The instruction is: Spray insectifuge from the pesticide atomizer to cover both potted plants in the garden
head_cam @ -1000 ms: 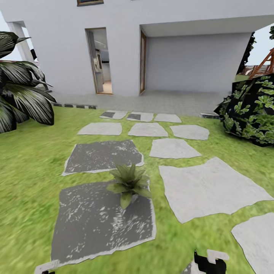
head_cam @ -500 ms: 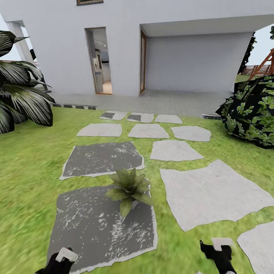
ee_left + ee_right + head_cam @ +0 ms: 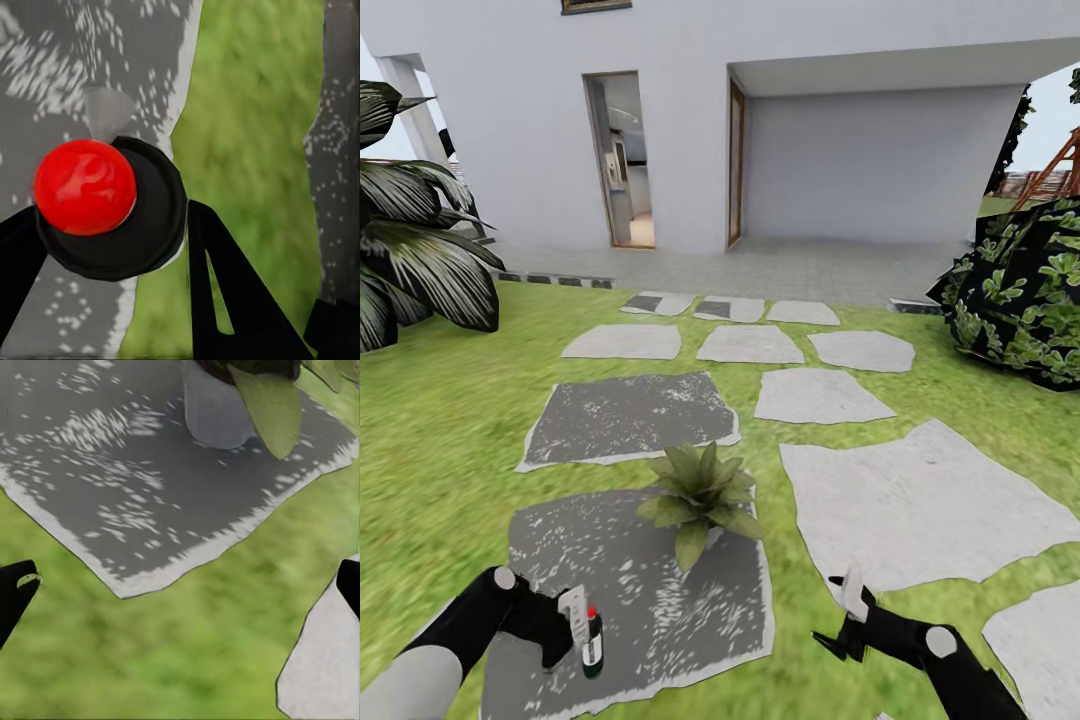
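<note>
Our left pincer (image 3: 565, 620) pinching atomizer (image 3: 591, 641); right pincer (image 3: 847, 612) spread, empty. We hold red top upward, not at potted plant (image 3: 700, 490).

Upright red-topped atomizer (image 3: 592, 642), potted plant (image 3: 700, 492)

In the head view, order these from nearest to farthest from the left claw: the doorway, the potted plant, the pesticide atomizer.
1. Pesticide atomizer: held in the left claw.
2. Potted plant: ahead, on the dark stepping stone.
3. Doorway: far ahead, in the white house wall.
</note>
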You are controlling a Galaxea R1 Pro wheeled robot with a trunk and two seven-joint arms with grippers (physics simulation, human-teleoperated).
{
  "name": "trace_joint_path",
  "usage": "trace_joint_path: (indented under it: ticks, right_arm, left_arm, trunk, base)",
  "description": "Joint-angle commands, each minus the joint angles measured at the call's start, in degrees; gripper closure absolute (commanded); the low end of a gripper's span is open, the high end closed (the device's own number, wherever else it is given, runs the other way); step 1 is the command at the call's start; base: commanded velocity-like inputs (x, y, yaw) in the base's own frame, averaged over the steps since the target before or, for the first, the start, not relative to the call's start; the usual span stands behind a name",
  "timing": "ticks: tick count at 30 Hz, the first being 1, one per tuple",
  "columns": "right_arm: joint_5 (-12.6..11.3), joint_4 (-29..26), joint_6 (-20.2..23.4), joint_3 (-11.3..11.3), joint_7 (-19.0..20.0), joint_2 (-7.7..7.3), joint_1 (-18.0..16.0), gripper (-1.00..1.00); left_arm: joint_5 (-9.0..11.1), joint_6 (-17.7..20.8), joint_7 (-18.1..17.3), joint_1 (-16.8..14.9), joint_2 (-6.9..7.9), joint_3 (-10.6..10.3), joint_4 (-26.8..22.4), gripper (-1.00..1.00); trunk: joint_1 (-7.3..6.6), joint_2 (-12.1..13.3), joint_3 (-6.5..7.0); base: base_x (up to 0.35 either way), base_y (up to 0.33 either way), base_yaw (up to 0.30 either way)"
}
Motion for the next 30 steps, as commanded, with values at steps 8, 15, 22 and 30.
trace_joint_path:
  ticks: [8, 15, 22, 30]
  right_arm:
    - [0.83, -0.74, 1.86, 2.75, 1.09, 3.94, -0.17, -1.0]
    - [0.52, -1.0, 7.07, 14.26, 1.08, 6.81, -0.17, 1.0]
    - [0.68, -1.28, 7.33, 15.04, 1.16, 12.34, -0.3, 1.0]
    - [0.54, -1.36, 7.41, 15.14, 1.25, 14.3, -1.73, 1.0]
  left_arm:
    - [-5.0, 2.78, -2.66, 0.08, -0.82, -3.14, -3.14, 1.0]
    - [-5.92, 2.72, -2.28, 0.11, -4.49, -4.33, -3.47, 1.0]
    - [-6.94, 2.48, 0.47, 0.11, -7.34, -6.04, -3.63, 1.0]
    - [-7.08, 2.11, 4.04, 0.11, -10.93, -7.87, -4.07, 1.0]
  trunk:
    - [-0.01, -0.02, -0.05]
    - [-0.01, -0.02, -0.05]
    - [-0.01, -0.02, -0.05]
    - [-0.01, -0.02, -0.05]
  base:
    - [0.0, 0.0, 0.0]
    - [0.0, 0.0, 0.0]
    - [0.0, 0.0, 0.0]
    - [0.0, 0.0, 0.0]
